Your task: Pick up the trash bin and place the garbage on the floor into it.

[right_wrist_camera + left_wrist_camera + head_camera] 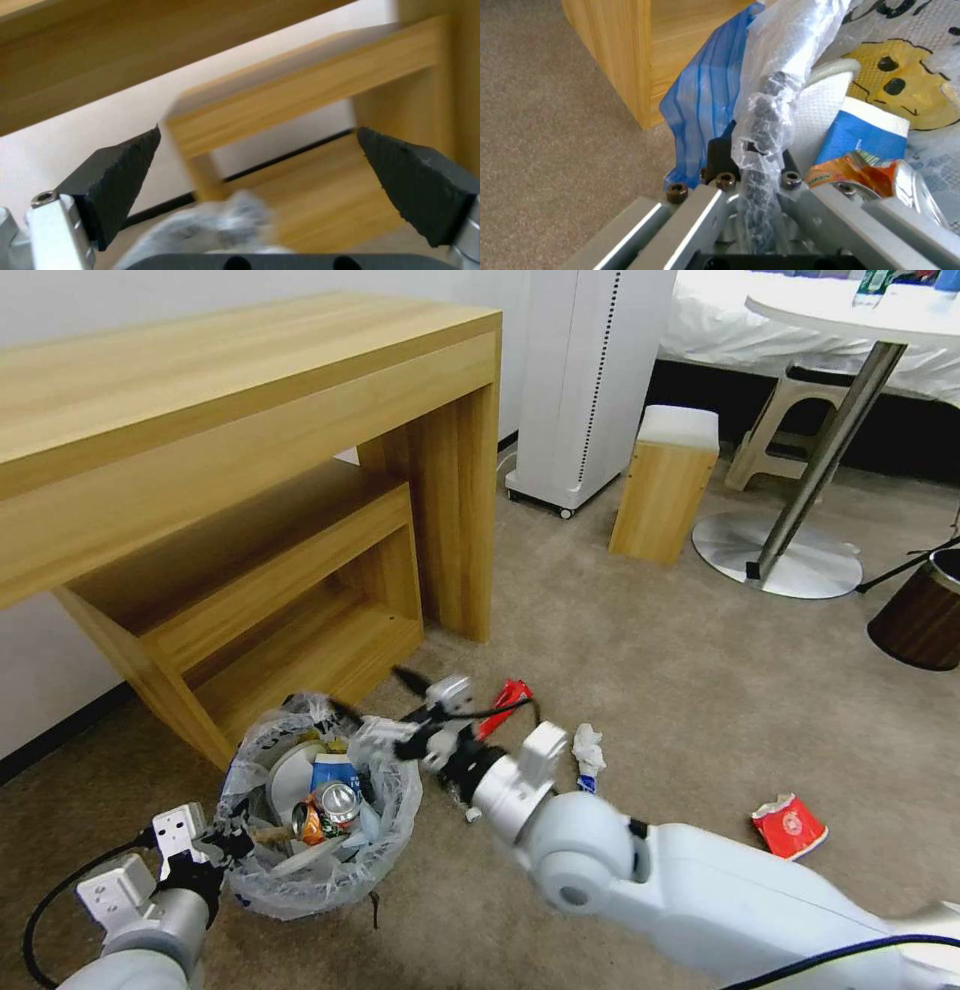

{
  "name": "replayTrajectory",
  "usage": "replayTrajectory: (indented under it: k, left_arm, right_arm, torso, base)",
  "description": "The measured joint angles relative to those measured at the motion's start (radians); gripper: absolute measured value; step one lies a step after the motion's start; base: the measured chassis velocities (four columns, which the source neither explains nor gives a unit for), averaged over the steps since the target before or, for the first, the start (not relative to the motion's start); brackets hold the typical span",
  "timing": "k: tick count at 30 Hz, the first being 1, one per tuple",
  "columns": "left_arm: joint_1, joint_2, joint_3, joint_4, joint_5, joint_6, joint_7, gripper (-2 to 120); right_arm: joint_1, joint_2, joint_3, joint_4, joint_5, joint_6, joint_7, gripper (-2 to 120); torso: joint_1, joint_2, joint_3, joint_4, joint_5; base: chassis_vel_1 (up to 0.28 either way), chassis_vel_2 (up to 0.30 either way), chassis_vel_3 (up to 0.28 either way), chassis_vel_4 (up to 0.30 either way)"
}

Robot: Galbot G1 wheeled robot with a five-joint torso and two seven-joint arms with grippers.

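The trash bin (pixel 318 815), lined with a crinkly plastic bag (pixel 780 67), is off the floor beside the wooden desk, with cans and cartons inside it. My left gripper (pixel 218 847) (pixel 754 159) is shut on its near rim and the bag. Over the bin's far rim my right gripper (pixel 377 698) (pixel 260 183) hangs open with nothing between its fingers. Garbage lies on the beige floor (pixel 640 650): a long red packet (pixel 506 704), a crumpled white paper (pixel 588 746) and a crushed red-white cup (pixel 789 826).
The wooden desk (pixel 250 420) with a lower shelf (pixel 290 600) stands just behind the bin. A small wooden stool (pixel 665 480), a white appliance (pixel 590 370), a round table's base (pixel 780 555) and a brown wood-grain bin (pixel 920 615) are farther off to the right.
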Motion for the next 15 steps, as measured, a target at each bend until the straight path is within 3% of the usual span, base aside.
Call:
replayTrajectory:
  k: [8, 9, 15]
  left_arm:
    - [-0.003, 0.000, 0.003, -0.005, 0.000, 0.000, 0.002, 0]
    - [-0.002, 0.000, 0.003, -0.009, 0.000, -0.001, 0.003, 0]
    - [0.004, 0.005, 0.003, -0.018, 0.000, -0.003, 0.006, 0]
  right_arm:
    - [-0.119, -0.056, 0.159, 0.034, -0.004, -0.017, 0.026, 100]
    - [-0.190, -0.078, 0.231, 0.050, -0.007, -0.021, 0.030, 100]
    - [-0.279, -0.098, 0.326, 0.062, -0.017, -0.021, 0.031, 100]
  torso:
    - [0.000, 0.000, 0.000, -0.0001, 0.0000]
    - [0.000, 0.000, 0.000, 0.0000, 0.0000]
    - [0.000, 0.000, 0.000, -0.0001, 0.0000]
  base:
    - [0.000, 0.000, 0.000, 0.000]
    - [0.000, 0.000, 0.000, 0.000]
    - [0.000, 0.000, 0.000, 0.000]
